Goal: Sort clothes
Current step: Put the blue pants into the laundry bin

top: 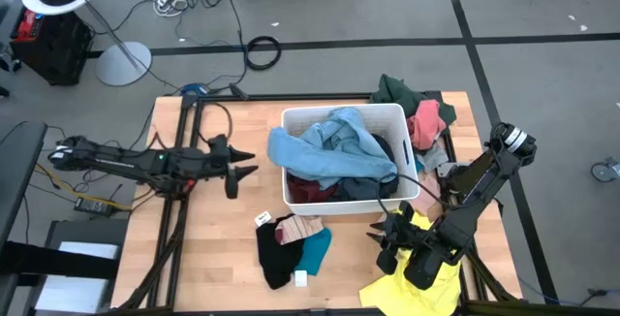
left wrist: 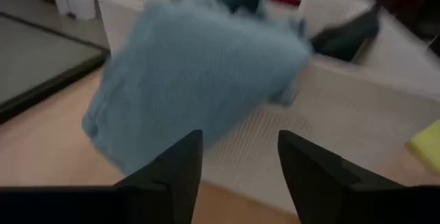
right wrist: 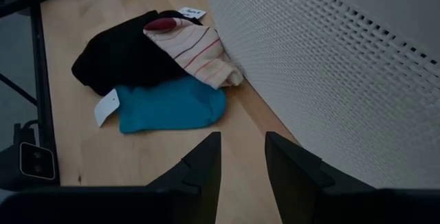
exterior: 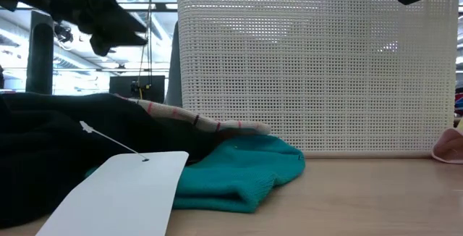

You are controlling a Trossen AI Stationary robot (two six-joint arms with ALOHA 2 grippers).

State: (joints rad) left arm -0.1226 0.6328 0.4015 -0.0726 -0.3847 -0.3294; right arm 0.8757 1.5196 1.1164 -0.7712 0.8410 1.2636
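Over the white bin's (top: 291, 120) left wall hangs our light blue garment (top: 325, 146); it could slide off and drop onto the bench (top: 218, 248), since our left tool (top: 235, 169) sits open and empty just beside it; more clothes fill the bin, and green and pink ones (top: 415, 112) lie behind it; our right tool (top: 387, 237) hovers over the yellow garment (top: 412, 279) with its fingers partly apart and nothing between them; it could snag that cloth, which lies at the bench edge; the black (top: 273, 250), striped (top: 300, 227) and teal (top: 316, 250) pieces lie together in front of the bin; bare wood on the left gives us room.
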